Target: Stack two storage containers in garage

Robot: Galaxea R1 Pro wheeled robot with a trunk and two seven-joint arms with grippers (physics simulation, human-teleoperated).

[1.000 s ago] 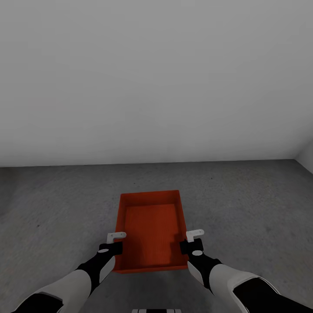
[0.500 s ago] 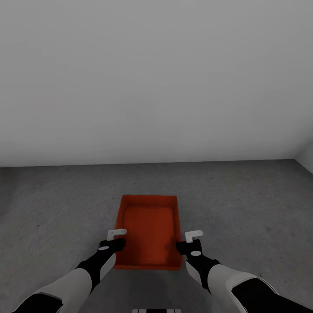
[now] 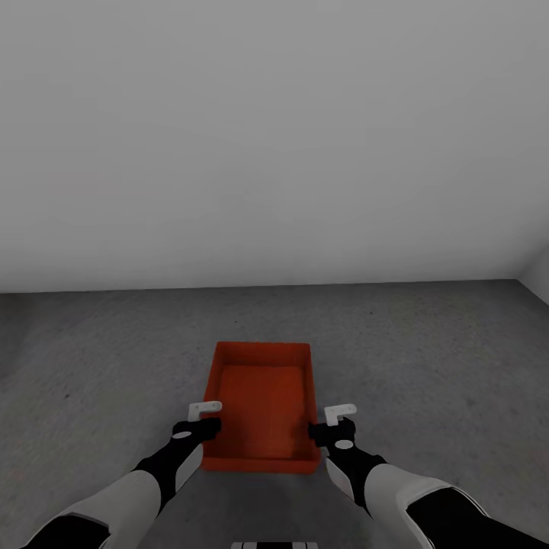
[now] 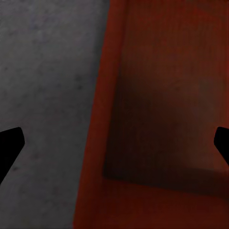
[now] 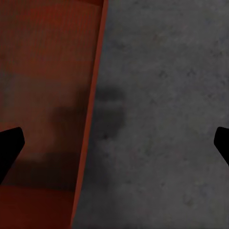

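One orange-red storage container (image 3: 263, 404) rests on the dark grey concrete floor (image 3: 427, 366) of the garage, straight ahead of me and near a pale wall. My left gripper (image 3: 200, 428) hovers over its left side wall, open. In the left wrist view the black fingertips (image 4: 9, 148) stand far apart, straddling that wall of the container (image 4: 157, 119). On the other side, my right gripper (image 3: 329, 433) is open above the right wall. Its wrist view shows the container's rim (image 5: 93, 114) between wide-spread fingertips (image 5: 9, 145).
A plain pale grey wall (image 3: 274, 152) stands just behind the container. It meets another wall in a corner at the far right (image 3: 534, 274). Bare concrete spreads to both sides of the container.
The container has dropped out of both grippers and settled lower on the floor. It now looks smaller in the head view. Both arms have hardly moved.
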